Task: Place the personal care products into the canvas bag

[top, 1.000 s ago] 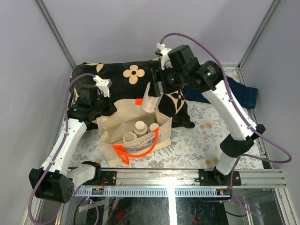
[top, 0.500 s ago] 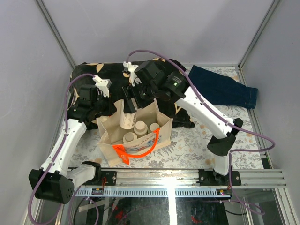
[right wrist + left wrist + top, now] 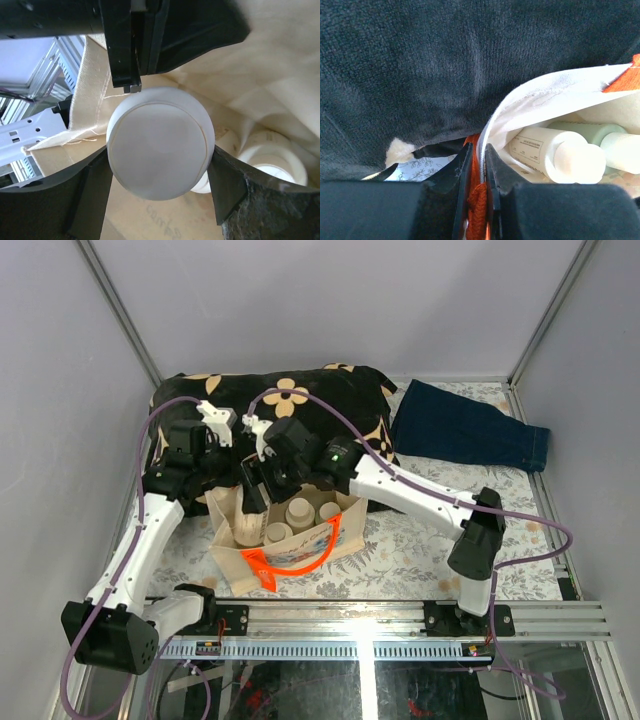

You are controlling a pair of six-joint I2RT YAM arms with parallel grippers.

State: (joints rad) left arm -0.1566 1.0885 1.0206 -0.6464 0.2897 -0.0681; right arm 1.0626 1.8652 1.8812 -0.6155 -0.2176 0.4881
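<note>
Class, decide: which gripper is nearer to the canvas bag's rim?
Left. The left gripper is shut on the rim of the canvas bag at its left end; the right gripper holds a bottle inside the opening.

Four bottles (image 3: 298, 510), one canvas bag (image 3: 232, 565), one black flowered cushion (image 3: 330, 400), one folded blue cloth (image 3: 460, 430) and two arms (image 3: 140, 540).

Floral-patterned table (image 3: 415, 552), canvas bag (image 3: 226, 552) near its front, black flowered cushion (image 3: 330, 390) behind, dark blue cloth (image 3: 465, 430) back right.
</note>
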